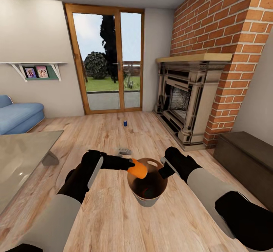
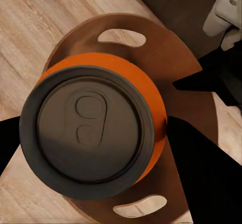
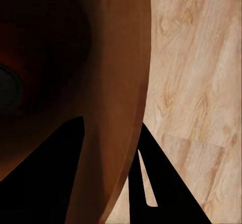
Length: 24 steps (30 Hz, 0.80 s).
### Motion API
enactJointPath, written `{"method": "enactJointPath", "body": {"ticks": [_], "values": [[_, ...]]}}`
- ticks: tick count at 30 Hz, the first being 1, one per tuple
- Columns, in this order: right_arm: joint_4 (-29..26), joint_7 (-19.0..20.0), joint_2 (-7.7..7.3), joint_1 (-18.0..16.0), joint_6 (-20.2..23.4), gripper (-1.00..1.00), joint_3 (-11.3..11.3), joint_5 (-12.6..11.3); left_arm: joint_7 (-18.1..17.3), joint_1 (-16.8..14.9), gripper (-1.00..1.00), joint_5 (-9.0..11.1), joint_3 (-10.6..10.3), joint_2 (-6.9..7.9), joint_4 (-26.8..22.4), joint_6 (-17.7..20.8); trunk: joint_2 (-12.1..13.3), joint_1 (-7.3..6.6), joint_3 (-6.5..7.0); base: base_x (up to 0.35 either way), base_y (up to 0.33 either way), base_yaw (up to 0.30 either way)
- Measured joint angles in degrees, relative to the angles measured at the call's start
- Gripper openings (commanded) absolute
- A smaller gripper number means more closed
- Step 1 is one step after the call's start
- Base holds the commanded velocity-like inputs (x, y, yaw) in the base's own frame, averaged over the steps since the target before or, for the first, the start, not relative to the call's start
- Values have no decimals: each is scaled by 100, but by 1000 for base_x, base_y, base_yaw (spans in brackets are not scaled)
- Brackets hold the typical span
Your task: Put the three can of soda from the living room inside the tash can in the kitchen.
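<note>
I am in the living room. My left gripper (image 1: 132, 165) is shut on the plain orange can of soda (image 1: 138, 169), holding it tilted over the mouth of the trash can (image 1: 151, 201). The left wrist view shows the can's dark top and orange side (image 2: 154, 90) against the bin's copper-brown inside (image 2: 166, 47). My right gripper (image 1: 163, 171) is shut on the bin's rim (image 3: 121, 82), one finger inside and one outside, holding it off the floor. A dark blue can (image 1: 124, 123) stands on the floor far ahead. A dark round shape (image 3: 6, 95) lies deep in the bin.
A glass coffee table (image 1: 22, 157) stands at the left and a blue sofa (image 1: 19, 115) behind it. The ornate fireplace (image 1: 185, 104) and a dark low bench (image 1: 246, 161) line the right side. A small grey part of my left wrist shows just beyond my left gripper.
</note>
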Motion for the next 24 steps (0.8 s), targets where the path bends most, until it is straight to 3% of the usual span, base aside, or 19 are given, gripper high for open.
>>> {"method": "enactJointPath", "body": {"ticks": [14, 24], "values": [[21, 5, 16, -3, 5, -100, 33, -58, 490, 7, -100, -10, -425, -79, 116, -32, 0, 0, 0, 0, 0, 0], [22, 5, 50, -2, 5, -100, 33, -60, 754, 7, -100, 1, -586, -136, 129, -31, 0, 0, 0, 0, 0, 0]]}}
